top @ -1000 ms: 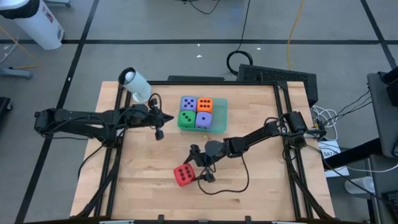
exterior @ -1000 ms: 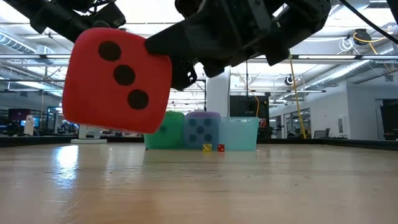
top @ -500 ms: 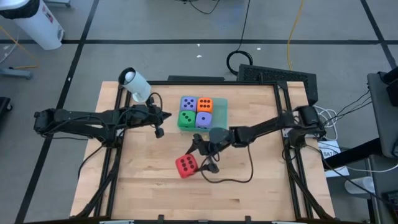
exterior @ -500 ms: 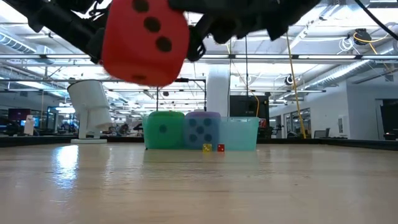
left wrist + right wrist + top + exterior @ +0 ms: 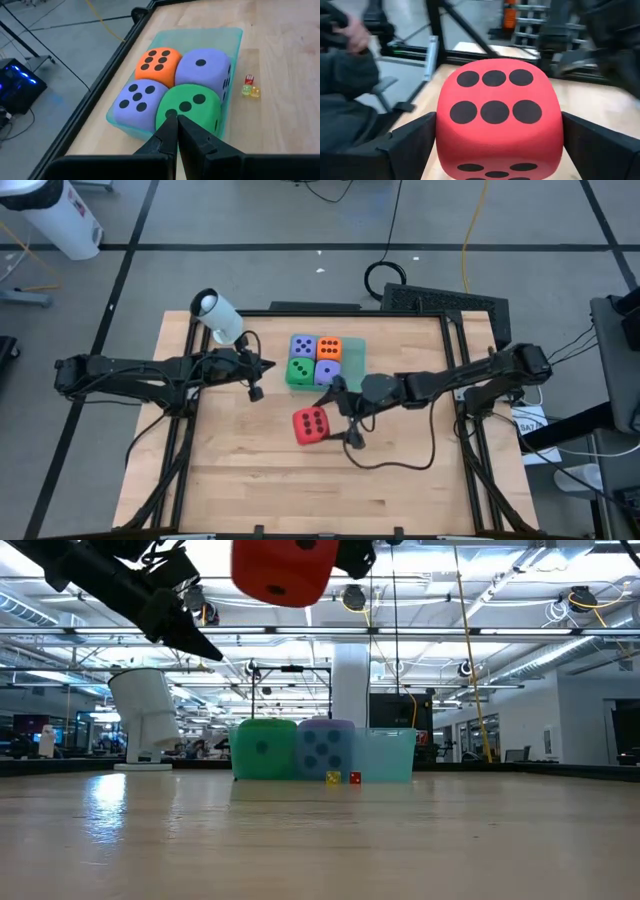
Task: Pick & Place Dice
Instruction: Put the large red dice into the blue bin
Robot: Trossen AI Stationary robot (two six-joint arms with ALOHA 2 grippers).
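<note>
High view: soft red cube die (image 5: 311, 424) clasped in right end effector (image 5: 334, 416), aloft.

Right end effector (image 5: 335, 412), fingers spread wide around a held cube, raised above the surface; left end effector (image 5: 256, 378) closed, extended, idle.

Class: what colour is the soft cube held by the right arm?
Red with dark pips: the soft red die, clearest in the right wrist view.
</note>
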